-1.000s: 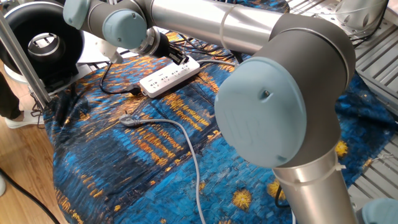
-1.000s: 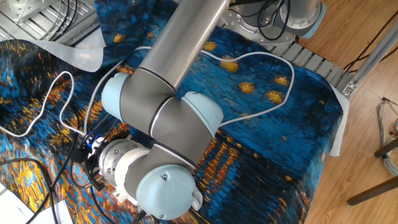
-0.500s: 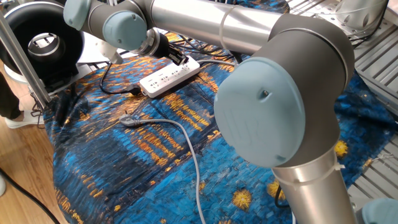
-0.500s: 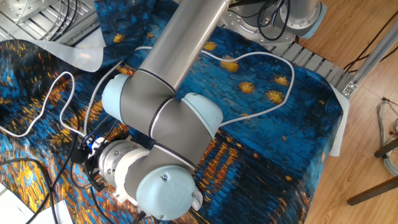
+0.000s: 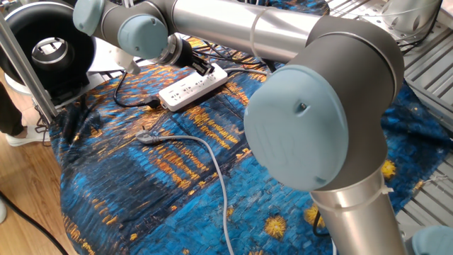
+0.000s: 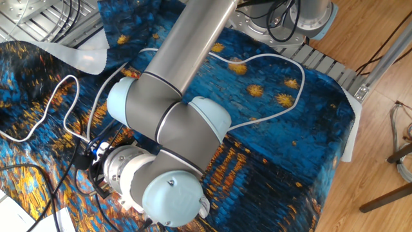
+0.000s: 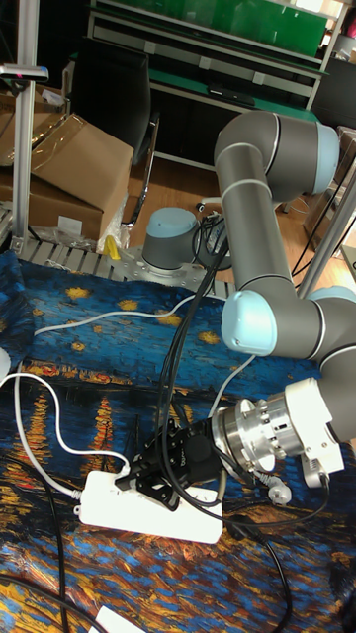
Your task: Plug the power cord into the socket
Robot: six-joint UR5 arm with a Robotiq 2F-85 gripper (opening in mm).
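The socket (image 5: 185, 88) is a long white power strip lying on the blue patterned cloth, with a black lead (image 5: 133, 105) lying beside its near end. My gripper (image 5: 203, 68) hangs right over the strip's far end. In the tall fixed view its black fingers (image 7: 148, 473) sit on the socket's (image 7: 188, 519) top face near one end. The thin white power cord (image 7: 54, 420) curves across the cloth into those fingers, which look shut on its plug; the plug itself is hidden. In the other fixed view the power cord (image 6: 67, 84) loops toward the gripper (image 6: 90, 160), which the wrist mostly hides.
A thicker grey cable (image 5: 205, 152) with a loose metallic end (image 5: 145, 137) lies in front of the strip. Black cables (image 7: 188, 346) hang past the wrist. A round black device (image 5: 49, 46) stands at the table's far left, and a cardboard box (image 7: 69, 168) sits behind the table.
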